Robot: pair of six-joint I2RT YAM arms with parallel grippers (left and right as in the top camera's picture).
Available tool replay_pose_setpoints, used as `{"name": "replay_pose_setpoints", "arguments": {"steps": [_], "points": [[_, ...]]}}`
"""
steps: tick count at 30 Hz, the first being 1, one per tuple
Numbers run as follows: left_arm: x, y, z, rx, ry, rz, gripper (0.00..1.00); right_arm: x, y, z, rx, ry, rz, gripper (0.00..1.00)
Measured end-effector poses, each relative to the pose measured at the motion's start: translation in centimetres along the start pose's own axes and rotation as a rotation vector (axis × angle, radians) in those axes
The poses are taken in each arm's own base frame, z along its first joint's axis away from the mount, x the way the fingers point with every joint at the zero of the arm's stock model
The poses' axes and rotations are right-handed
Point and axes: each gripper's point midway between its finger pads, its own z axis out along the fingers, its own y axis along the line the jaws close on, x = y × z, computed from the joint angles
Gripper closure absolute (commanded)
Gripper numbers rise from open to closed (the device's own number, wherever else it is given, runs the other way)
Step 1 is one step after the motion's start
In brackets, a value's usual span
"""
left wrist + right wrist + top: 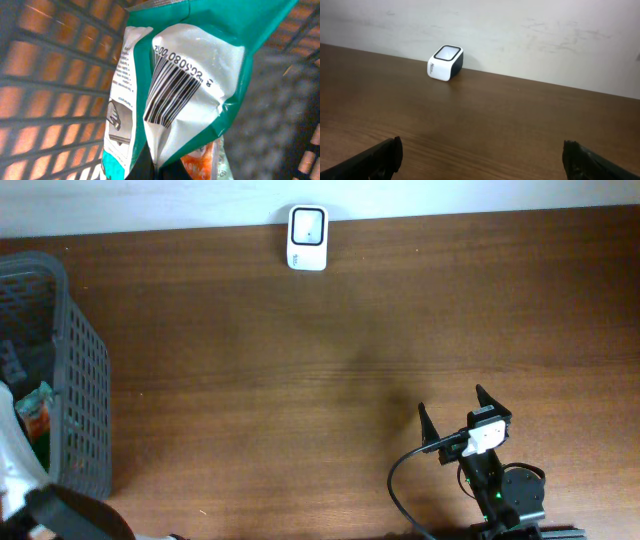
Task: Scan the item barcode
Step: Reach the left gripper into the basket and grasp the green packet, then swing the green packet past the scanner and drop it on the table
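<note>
Grips the teal packet [200, 65] with the closed left gripper [148, 169] inside the basket [85, 380] at the left edge of the desk [300, 370], holds the right gripper [451, 400] spread, has yet to show the barcode [172, 92] to the far-edge scanner [307, 237].

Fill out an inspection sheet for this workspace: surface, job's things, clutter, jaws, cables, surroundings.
surface: brown wooden table, no spills seen.
job's things: white scanner at the far edge by the wall; packet inside the grey basket at the left; its barcode faces the left wrist camera, creased.
clutter: orange item beneath the packet, unclear what.
jaws: left jaws shut, seemingly on the packet, themselves hidden; right jaws open, empty, over the table.
cables: black cable looping beside the right arm.
surroundings: white wall behind the table.
</note>
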Motion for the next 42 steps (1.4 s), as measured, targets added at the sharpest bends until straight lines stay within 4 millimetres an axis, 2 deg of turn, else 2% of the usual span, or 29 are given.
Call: {"name": "replay_pose_setpoints", "arguments": {"steps": [1,2,4,6,7,8,9,10,11,12,13,14,17,20,21,23,24,25,26,27,28,30,31,33,35,37,39,41,42], "points": [[-0.2,0.4,-1.9,0.010,-0.028,-0.019,1.00,0.0,0.0,0.0,0.000,0.000,0.000,0.02],[-0.8,1.1,-4.9,0.016,-0.098,-0.073,1.00,0.0,0.0,0.0,0.000,0.000,0.000,0.01],[-1.7,2.2,-9.2,0.021,-0.205,-0.138,1.00,0.0,0.0,0.0,0.000,0.000,0.000,0.02],[-2.9,3.4,-16.7,0.053,-0.415,-0.222,1.00,0.0,0.0,0.0,0.000,0.000,0.000,0.02],[-3.3,3.5,-19.5,0.080,-0.500,-0.250,1.00,0.0,0.0,0.0,0.000,0.000,0.000,0.02],[-3.7,3.3,-21.7,0.124,-0.571,-0.276,1.00,0.0,0.0,0.0,0.000,0.000,0.000,0.02],[-4.0,2.6,-25.2,0.195,-0.674,-0.289,1.00,0.0,0.0,0.0,0.000,0.000,0.000,0.02],[-3.9,1.8,-27.6,0.248,-0.733,-0.287,1.00,0.0,0.0,0.0,0.000,0.000,0.000,0.01],[-3.5,-0.2,-30.8,0.338,-0.800,-0.257,1.00,0.0,0.0,0.0,0.000,0.000,0.000,0.02],[-2.9,-2.1,-32.8,0.420,-0.830,-0.221,1.00,0.0,0.0,0.0,0.000,0.000,0.000,0.02],[-2.3,-3.9,-33.6,0.485,-0.819,-0.185,1.00,0.0,0.0,0.0,0.000,0.000,0.000,0.02],[-1.3,-6.6,-34.1,0.577,-0.784,-0.124,1.00,0.0,0.0,0.0,0.000,0.000,0.000,0.02],[-0.7,-11.7,-34.4,0.722,-0.718,-0.006,1.00,0.0,0.0,0.0,0.000,0.000,0.000,0.02],[0.1,-18.9,-33.0,0.823,-0.576,0.141,1.00,0.0,0.0,0.0,0.000,0.000,0.000,0.02],[0.2,-23.0,-31.5,0.833,-0.507,0.215,1.00,0.0,0.0,0.0,0.000,0.000,0.000,0.01],[0.3,-30.1,-29.0,0.837,-0.415,0.299,1.00,0.0,0.0,0.0,0.000,-0.002,0.000,0.02],[0.7,-32.6,-28.3,0.845,-0.388,0.331,1.00,0.0,0.0,0.0,0.000,-0.001,-0.001,0.02],[0.7,-36.5,-27.0,0.856,-0.372,0.361,1.00,0.0,0.0,0.0,0.000,-0.001,0.000,0.02],[2.9,-41.7,-24.2,0.857,-0.282,0.431,1.00,-0.1,0.0,0.0,0.000,-0.002,-0.001,0.02],[3.6,-43.5,-23.2,0.857,-0.263,0.443,1.00,-0.1,0.0,0.0,0.000,-0.002,0.000,0.02],[3.7,-46.1,-22.1,0.869,-0.266,0.439,1.00,-0.1,0.0,0.0,0.000,-0.002,0.000,0.02],[5.2,-49.2,-20.3,0.871,-0.233,0.459,1.00,-0.1,0.0,0.0,0.000,-0.002,0.000,0.02],[6.0,-50.3,-19.7,0.871,-0.216,0.467,0.94,-0.1,0.0,0.0,0.000,-0.002,0.000,0.02],[6.7,-52.3,-19.6,0.889,-0.227,0.474,0.01,-0.1,0.0,0.0,0.000,-0.002,0.000,0.02],[7.2,-52.9,-20.3,0.903,-0.237,0.487,0.01,-0.1,0.0,0.0,0.000,-0.002,0.000,0.02],[6.7,-52.2,-21.2,0.903,-0.236,0.482,0.01,-0.1,0.0,0.0,0.000,-0.002,0.000,0.02],[4.6,-49.8,-24.8,0.927,-0.299,0.464,0.01,0.0,0.0,0.0,0.000,-0.002,0.000,0.02],[0.5,-43.0,-33.4,0.987,-0.516,0.429,0.01,0.0,0.0,0.0,0.000,0.000,0.000,0.02],[0.0,-38.5,-36.5,0.986,-0.597,0.439,0.01,0.0,0.0,0.0,0.000,0.000,0.000,0.02]]}}
